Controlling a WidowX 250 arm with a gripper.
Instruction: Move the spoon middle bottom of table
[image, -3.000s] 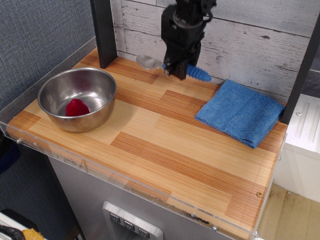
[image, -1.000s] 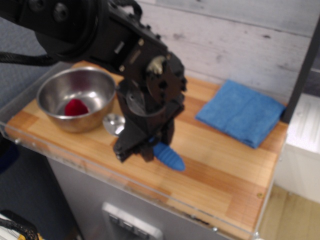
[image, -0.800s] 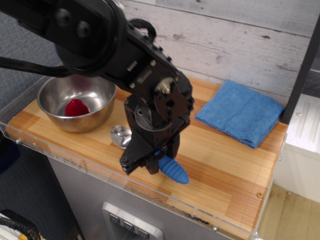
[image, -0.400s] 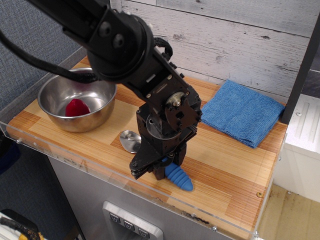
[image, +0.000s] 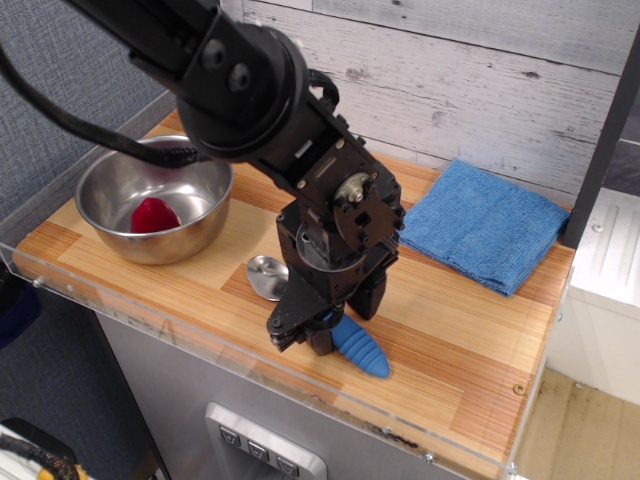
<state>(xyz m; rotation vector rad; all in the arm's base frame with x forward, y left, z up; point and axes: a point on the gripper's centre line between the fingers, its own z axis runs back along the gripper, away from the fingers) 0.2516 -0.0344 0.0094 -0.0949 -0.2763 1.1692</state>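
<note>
We have lowered the spoon, still clamped in our gripper, near the table's front edge middle, ready for release.

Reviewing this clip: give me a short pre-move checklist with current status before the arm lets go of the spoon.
1. Spoon in gripper: ok, jaws closed on the blue handle.
2. Spoon over the middle front of the table: ok.
3. Spoon resting on the wood: ok.
4. Clear of the steel bowl: ok, apart.
5. Clear of the blue cloth: ok.
6. Distance from the acrylic rim: close, watch it.
</note>
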